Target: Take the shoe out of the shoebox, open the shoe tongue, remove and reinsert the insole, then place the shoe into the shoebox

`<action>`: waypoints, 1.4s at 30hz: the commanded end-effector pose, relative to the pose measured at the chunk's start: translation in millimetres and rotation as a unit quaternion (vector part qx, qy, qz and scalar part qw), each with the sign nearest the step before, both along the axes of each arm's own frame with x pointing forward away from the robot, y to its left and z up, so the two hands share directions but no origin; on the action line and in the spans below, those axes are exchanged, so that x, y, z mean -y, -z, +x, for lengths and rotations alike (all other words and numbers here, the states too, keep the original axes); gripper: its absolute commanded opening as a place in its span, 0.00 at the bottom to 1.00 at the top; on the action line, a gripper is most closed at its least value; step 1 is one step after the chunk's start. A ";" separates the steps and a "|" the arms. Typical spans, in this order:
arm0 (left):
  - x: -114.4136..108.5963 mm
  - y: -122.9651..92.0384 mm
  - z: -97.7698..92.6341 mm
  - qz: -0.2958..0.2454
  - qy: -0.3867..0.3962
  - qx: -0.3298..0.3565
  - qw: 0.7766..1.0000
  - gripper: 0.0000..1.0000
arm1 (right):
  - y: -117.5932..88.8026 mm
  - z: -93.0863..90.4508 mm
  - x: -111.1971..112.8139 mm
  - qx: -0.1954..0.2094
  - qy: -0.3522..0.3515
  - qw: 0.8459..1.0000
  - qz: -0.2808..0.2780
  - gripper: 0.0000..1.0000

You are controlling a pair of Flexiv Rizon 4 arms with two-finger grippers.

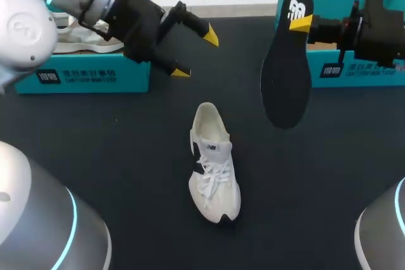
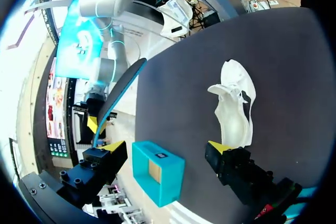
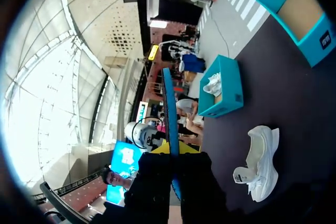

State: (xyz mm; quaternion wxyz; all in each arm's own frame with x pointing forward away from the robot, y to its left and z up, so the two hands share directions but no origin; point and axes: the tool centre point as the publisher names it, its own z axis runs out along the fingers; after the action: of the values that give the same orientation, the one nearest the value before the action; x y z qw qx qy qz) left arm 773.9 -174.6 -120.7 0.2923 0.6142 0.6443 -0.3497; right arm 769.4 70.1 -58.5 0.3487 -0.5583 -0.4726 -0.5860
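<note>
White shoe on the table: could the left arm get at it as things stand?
Probably yes. The left gripper hangs open near the shoe with nothing between them; the insole, held in the right gripper, hangs off to the side.

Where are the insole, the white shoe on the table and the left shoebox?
insole (image 1: 286,86): head view, its black middle.
white shoe (image 1: 212,170): head view, its laces.
left shoebox (image 1: 126,79): head view, its front wall.

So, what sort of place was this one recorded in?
Probably a robot workstation for shoe handling: a dark table, two teal shoeboxes at its far side, a white sneaker, and a black insole held in the right hand.
</note>
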 end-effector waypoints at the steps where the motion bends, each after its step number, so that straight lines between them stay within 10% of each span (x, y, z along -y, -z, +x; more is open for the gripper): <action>1: -0.9 3.7 -1.3 -0.032 -0.003 0.002 0.999 1.00 | 0.1 2.1 -2.1 0.000 0.000 1.000 0.000 0.00; 12: -4.1 -3.6 5.8 -0.160 0.006 0.009 0.987 1.00 | 30.3 31.4 -14.6 -0.132 -0.002 0.989 0.060 0.00; 33: 18.8 -3.8 -7.9 -0.261 -0.010 0.023 0.965 1.00 | 58.8 83.2 -70.1 -0.218 -0.075 0.972 0.056 0.00; 42: 44.5 -7.7 -7.9 -0.289 -0.021 0.026 0.957 0.73 | 65.9 89.0 -95.3 -0.218 -0.089 0.970 0.063 0.00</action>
State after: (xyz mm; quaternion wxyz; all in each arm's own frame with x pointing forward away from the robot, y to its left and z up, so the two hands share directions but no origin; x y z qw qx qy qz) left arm 764.0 -206.3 -109.1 0.4722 0.5057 0.5257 -0.4949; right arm 848.3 149.6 -121.0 0.5243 -0.6103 -0.3919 -0.4462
